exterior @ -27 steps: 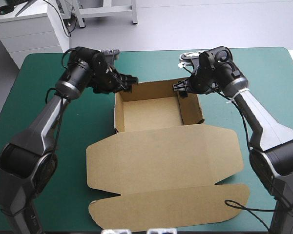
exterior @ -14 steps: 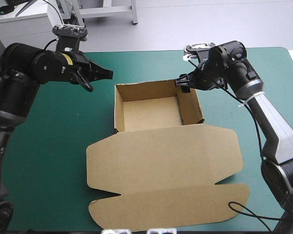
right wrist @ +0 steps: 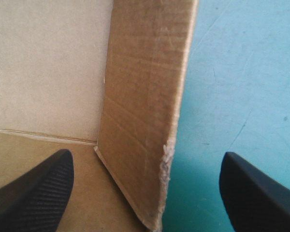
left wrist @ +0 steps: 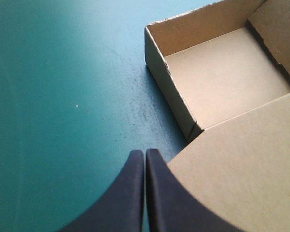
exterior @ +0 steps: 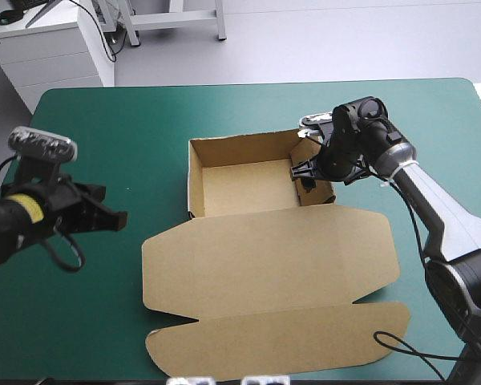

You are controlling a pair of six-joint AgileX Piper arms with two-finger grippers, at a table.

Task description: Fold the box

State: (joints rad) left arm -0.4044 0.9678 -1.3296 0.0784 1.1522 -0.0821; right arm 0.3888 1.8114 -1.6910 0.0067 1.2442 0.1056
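The box [exterior: 268, 257] sits mid-table on the teal-green cover [exterior: 128, 120]: open tray toward the far side with its walls up, lid and front flap lying flat toward the near edge. At the tray's right wall the right gripper [exterior: 305, 170] is down, its black fingers spread wide astride the wall, one over the tray floor, the other outside over the cover, clamping nothing. Well left of the box the left gripper [exterior: 116, 218] hangs above the cover, fingers pressed together and empty, tip pointing toward the tray's near-left corner.
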